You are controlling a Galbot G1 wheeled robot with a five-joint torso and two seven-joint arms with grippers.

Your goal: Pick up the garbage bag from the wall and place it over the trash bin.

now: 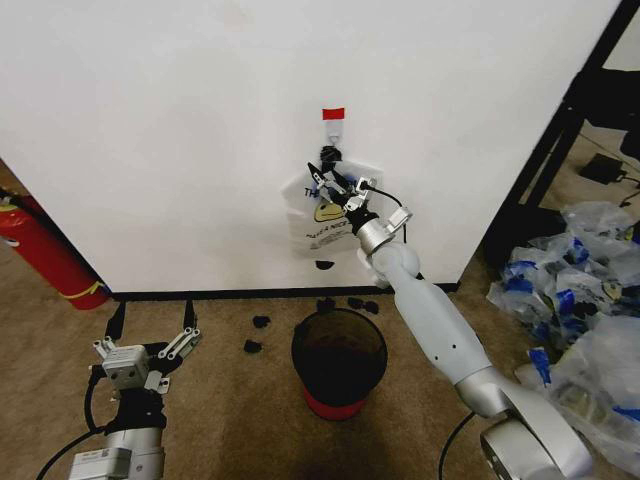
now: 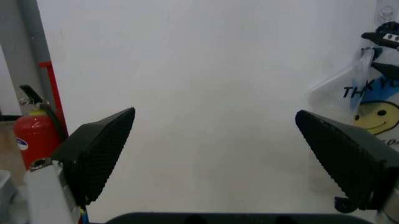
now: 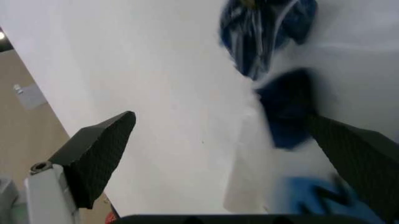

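The garbage bag, thin white plastic with blue print and a yellow smiley face, hangs flat on the wall from a hook under a red tape strip. My right gripper is raised to the bag's bunched top and stands open. In the right wrist view its fingers are wide apart, with the bag's blue knotted handles just ahead. The trash bin, dark mesh on a red base, stands on the carpet below the bag. My left gripper hovers low at the left, open, facing the wall. Its wrist view catches the bag at the edge.
A red fire extinguisher leans by the wall at the left. A heap of clear-and-blue plastic bags fills the right side beside a black frame. Small black scraps lie on the carpet near the bin.
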